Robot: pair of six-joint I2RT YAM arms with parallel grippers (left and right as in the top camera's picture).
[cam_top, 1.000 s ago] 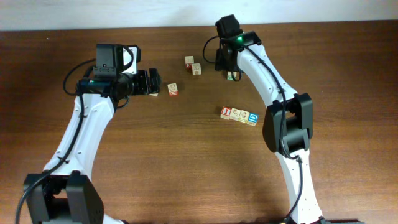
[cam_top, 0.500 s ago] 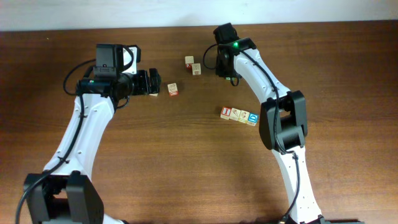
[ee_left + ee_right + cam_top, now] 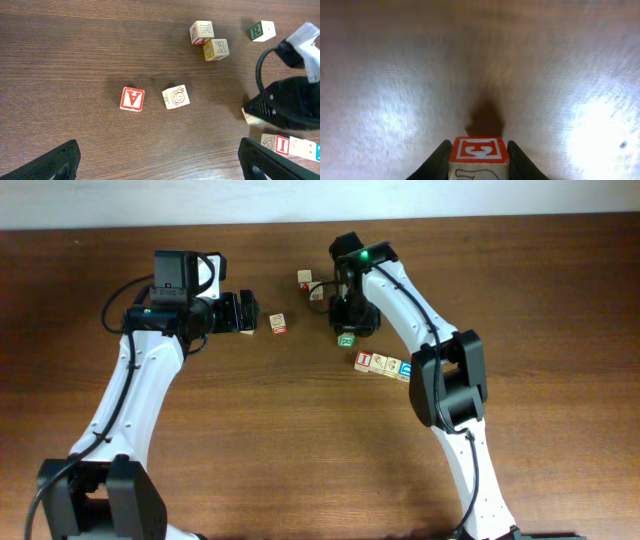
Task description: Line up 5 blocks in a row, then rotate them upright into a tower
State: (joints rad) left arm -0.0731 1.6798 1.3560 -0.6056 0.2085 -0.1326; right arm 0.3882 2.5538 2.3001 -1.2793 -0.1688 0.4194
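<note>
- Right claw (image 3: 479, 159) pinched a block (image 3: 479, 150), square in its grip, low centre of the wrist view.
- Left claw (image 3: 248, 313) hung spread, well apart, upper left overhead.

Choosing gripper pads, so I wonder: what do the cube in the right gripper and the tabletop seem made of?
The cube held by the right gripper looks like pale wood, matte, with printed faces: cream side, red-bordered letter. The table looks like dark wood or wood-look laminate, semi-gloss: grain streaks, and bright glare patches in the right wrist view.
</note>
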